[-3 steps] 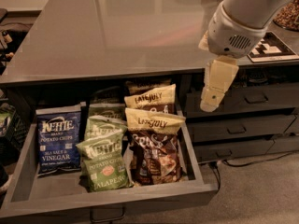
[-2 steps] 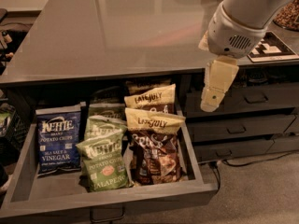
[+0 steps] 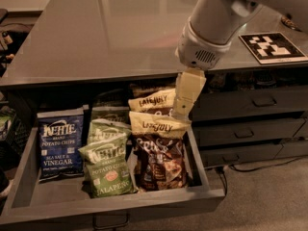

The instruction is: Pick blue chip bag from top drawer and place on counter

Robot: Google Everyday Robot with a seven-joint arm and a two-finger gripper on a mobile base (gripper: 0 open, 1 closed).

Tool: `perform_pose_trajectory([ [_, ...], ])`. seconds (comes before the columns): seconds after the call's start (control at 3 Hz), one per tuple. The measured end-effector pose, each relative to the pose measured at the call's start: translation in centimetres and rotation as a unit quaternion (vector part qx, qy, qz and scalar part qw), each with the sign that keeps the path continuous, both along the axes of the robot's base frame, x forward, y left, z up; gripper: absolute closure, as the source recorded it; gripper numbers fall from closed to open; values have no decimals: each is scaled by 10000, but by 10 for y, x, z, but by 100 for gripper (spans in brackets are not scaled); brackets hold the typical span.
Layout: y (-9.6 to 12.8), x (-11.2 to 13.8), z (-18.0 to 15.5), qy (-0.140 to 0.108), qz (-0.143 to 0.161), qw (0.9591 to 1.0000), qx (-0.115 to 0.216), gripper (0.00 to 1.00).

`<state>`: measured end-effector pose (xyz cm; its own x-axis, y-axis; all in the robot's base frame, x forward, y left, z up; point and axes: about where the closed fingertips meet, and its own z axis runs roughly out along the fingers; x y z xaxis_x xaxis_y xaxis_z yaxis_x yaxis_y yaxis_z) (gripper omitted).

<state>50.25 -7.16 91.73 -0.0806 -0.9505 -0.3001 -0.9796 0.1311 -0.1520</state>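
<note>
The glossy grey desk is filling the upper view, and the top drawer is standing pulled open below its front edge. The white arm is reaching down from the upper right. Its hand is hanging over the drawer's right rear, just above the tan-topped brown bags; whether it is released or clenched I cannot tell. Green jalapeno bags are lying mid-drawer. The blue chip bag is standing at the drawer's left side, well apart from the hand.

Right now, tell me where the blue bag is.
The blue bag stands at the drawer's left end in view, beside green bags; the hand hangs over the drawer's right side.
</note>
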Motion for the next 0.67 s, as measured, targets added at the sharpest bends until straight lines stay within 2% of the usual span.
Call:
perform_pose_trajectory([
  [0.33, 39, -1, -17, 101, 242, 9997, 18, 0],
  [0.67, 39, -1, -17, 100, 243, 9997, 18, 0],
])
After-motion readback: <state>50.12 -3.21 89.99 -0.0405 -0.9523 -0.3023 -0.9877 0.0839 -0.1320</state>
